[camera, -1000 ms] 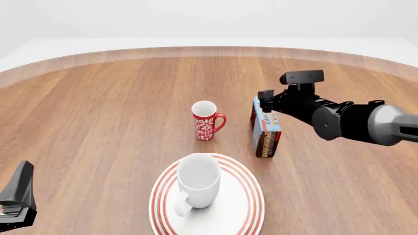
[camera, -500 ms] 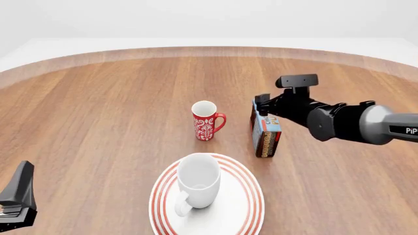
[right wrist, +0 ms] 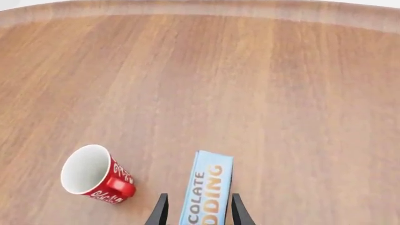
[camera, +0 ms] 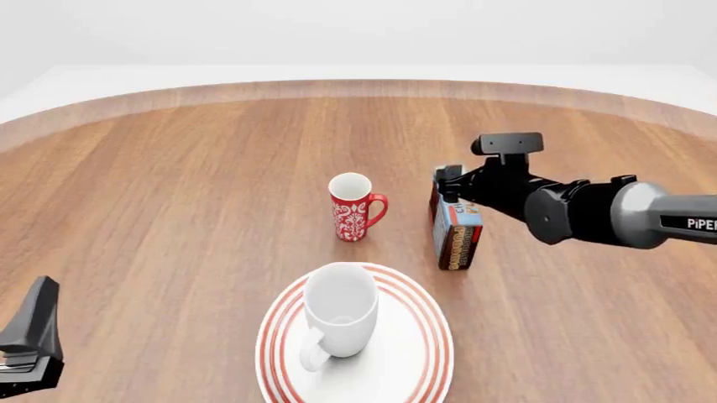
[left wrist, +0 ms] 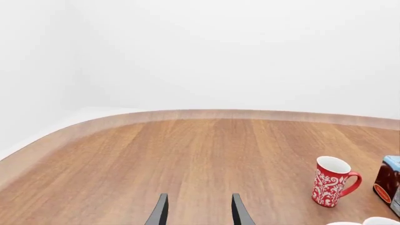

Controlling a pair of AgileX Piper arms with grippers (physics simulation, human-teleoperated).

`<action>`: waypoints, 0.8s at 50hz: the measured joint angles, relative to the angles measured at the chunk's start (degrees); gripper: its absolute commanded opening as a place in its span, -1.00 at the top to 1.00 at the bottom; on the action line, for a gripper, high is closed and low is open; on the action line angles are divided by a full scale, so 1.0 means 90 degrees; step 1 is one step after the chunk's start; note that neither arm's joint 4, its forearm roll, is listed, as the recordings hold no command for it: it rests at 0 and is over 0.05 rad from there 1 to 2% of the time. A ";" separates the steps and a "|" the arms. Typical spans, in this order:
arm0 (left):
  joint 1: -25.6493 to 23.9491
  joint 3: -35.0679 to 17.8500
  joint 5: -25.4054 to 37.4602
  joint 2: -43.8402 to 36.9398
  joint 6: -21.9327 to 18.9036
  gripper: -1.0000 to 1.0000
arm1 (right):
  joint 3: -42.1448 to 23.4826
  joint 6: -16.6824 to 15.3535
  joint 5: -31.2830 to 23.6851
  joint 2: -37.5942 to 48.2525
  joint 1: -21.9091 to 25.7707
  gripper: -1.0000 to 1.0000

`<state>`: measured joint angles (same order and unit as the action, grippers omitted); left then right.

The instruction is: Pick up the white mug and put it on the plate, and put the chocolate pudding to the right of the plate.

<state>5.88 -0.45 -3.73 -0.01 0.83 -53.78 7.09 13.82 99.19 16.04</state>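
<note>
Cardboard-light and stiff, I judged the chocolate pudding, my right tool spread astride its narrow top, right of centre.

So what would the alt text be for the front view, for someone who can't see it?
A plain white ceramic mug stands on a red-ringed round white plate on a wooden table. Behind it, the right gripper straddles an upright light-blue chocolate pudding carton beside a red patterned mug.

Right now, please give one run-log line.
white ceramic mug: on red-ringed plate | blue pudding carton: between right gripper fingers | left gripper: open
</note>
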 measured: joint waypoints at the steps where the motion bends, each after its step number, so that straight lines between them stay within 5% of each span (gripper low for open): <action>1: 0.0000 0.0000 0.0000 0.0000 0.0001 -1.00 | 0.0002 0.0003 0.0001 0.0001 -0.0003 -1.00; 40: 0.0007 -0.0002 0.0003 0.0000 0.0003 -1.00 | -0.0009 0.0028 -0.0027 0.0228 -0.0056 -1.00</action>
<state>5.94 -0.47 -3.70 -0.01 0.86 -53.86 7.34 13.57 101.24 15.53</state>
